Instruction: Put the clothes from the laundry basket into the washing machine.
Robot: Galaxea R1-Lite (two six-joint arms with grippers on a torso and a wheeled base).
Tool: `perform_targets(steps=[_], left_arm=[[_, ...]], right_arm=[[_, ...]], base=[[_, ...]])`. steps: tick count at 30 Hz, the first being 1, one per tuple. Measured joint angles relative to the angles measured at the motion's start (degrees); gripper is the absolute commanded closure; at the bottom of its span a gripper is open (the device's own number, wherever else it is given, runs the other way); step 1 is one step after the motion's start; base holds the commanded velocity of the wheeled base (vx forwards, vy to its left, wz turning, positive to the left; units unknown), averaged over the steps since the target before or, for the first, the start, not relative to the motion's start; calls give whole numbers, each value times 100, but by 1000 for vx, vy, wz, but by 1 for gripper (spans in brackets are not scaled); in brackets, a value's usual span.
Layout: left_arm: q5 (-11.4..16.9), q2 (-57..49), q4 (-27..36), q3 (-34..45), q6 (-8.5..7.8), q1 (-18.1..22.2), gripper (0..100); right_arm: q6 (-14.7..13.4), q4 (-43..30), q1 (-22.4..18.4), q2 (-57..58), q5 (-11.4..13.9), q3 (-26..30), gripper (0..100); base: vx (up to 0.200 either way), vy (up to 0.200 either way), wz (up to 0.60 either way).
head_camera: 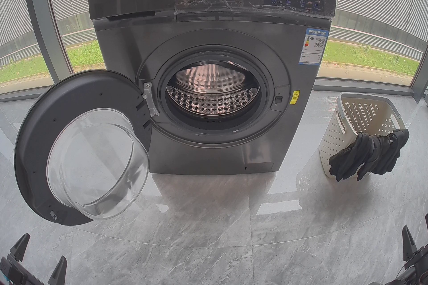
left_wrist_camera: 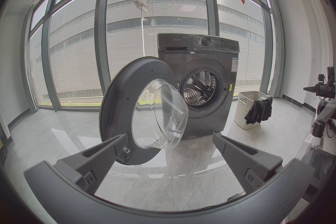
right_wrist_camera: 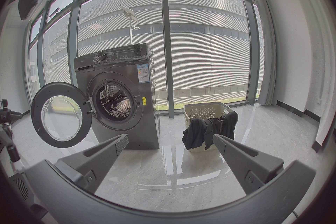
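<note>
Fingers (left_wrist_camera: 94, 161) of the left gripper (left_wrist_camera: 168, 138) stand spread wide with nothing between them, low at the robot's left. The right gripper (right_wrist_camera: 169, 139) is parted just as wide, also empty, low at the right. Bare marble floor (head_camera: 223, 219) runs unbroken from both grippers to the washing machine (head_camera: 214, 36) and gives broad open room.

Ahead of the left gripper, the round door (head_camera: 31, 143) is swung fully out on the hinge at the left edge of the opening. Its clear glass bowl (head_camera: 96, 163) bulges toward the robot, and its lower rim hangs above the floor. The mouth of the steel drum (head_camera: 211, 90) is unblocked and shows no clothes inside.

Ahead of the right gripper, the white laundry basket (head_camera: 356, 112) stands on the floor near the machine's right front corner, apart from it. Black clothes (head_camera: 368, 154) hang over the basket's near rim and down its outer wall. Tall windows (head_camera: 379, 1) close off the room behind the machine and the basket.
</note>
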State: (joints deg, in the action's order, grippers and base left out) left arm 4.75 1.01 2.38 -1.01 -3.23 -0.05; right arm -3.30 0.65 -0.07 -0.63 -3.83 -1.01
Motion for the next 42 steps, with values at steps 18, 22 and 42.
perform_targets(steps=[18, 22, 42], left_arm=[[-2, 0, 0, 0, 1, 5, 0], [0, 0, -2, 0, 1, 5, 0], [-2, 0, -2, 0, 9, 2, 0]], right_arm=[[366, -32, -4, -2, 410, 0, 0], [366, -33, 0, -2, 407, 0, 0], [362, -33, -4, -10, 407, 2, 0]], base=[[0, -100, 0], [0, 0, 0], [120, 0, 0]])
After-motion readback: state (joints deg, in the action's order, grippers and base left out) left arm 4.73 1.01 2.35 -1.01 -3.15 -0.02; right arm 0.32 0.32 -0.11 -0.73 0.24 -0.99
